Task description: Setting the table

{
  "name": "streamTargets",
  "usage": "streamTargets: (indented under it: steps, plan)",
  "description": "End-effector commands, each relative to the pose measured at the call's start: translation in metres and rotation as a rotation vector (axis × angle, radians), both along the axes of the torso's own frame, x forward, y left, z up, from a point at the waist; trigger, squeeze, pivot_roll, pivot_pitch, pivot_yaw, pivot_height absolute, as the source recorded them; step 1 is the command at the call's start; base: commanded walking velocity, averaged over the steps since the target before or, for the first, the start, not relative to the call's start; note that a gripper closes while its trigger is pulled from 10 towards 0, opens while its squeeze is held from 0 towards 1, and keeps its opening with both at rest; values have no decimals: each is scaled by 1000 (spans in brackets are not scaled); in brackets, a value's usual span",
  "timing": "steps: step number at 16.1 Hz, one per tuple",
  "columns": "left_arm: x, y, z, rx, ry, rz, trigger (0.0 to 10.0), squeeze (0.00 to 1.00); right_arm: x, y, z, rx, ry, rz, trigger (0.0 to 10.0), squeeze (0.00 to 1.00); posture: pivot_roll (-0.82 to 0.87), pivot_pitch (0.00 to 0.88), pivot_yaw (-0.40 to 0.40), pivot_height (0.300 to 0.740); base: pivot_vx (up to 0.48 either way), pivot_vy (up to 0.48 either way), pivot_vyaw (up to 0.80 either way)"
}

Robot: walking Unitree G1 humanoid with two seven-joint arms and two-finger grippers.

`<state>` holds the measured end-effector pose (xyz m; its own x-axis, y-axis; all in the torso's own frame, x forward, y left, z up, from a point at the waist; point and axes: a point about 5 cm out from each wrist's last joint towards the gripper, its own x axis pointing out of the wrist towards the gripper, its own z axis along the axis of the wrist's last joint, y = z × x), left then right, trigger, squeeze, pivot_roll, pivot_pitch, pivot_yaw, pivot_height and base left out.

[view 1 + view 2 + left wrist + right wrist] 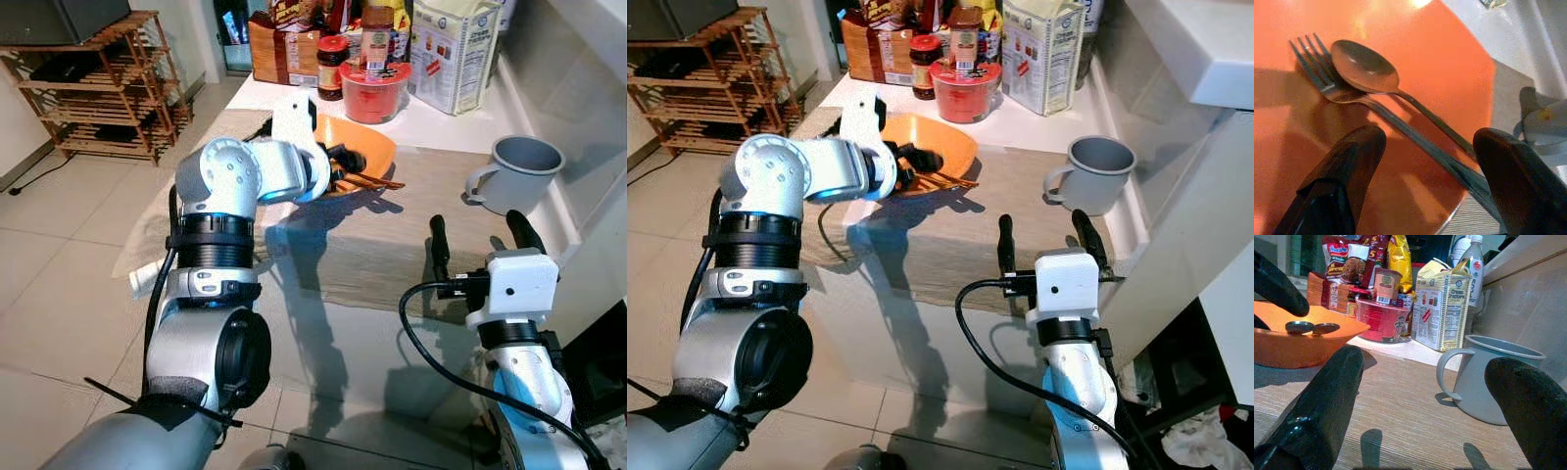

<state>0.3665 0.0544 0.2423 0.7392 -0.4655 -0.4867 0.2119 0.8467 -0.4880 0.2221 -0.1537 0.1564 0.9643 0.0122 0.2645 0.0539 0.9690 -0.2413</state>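
You have one orange bowl (939, 145) on the tan placemat (1019, 211), and in it lie two pieces of cutlery: one fork (1322, 73) and one spoon (1364, 66), side by side with their heads together on the orange bottom and their handles running out over the rim. Your left gripper (1427, 161) hangs inside the bowl with its two black fingers (1359, 152) spread to either side of the handles; they look to be just above the metal, though contact is hard to judge from so close. Neither piece is pinched.

Your right gripper (475, 240) is low over the near edge of the placemat, its two fingers spread wide and holding nothing. Ahead of it and a little to the right stands one grey mug (517, 174), upright, handle turned toward the bowl.

Behind the placemat, on the white counter (1048, 127), you can count one red tub (965, 90), one jar with a red lid (925, 65) and one printed carton (1046, 54), with more packets crowded behind them. One wooden rack (108, 83) stands on the tiled floor (59, 264) to the left.
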Motion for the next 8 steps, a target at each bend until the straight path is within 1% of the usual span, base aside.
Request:
streamTargets:
  steps: [1,4,6,8]
  plan:
    - [1,3,-1,25,0,4,10000,0,-2,1,4,6,-18,-4,10000,0,-69,0,98,718,0,0,0]
    - [2,0,-3,17,8,9,10000,0,-2,1,4,5,-16,-6,10000,0,-72,0,99,718,0,0,0]
    - [3,-6,-5,-3,10,9,10000,0,-2,1,4,4,-15,-8,10000,0,-76,0,98,718,0,0,0]
    - [6,-10,-8,-2,9,13,10000,0,-2,1,4,2,-14,-9,10000,0,-78,0,98,718,0,0,0]
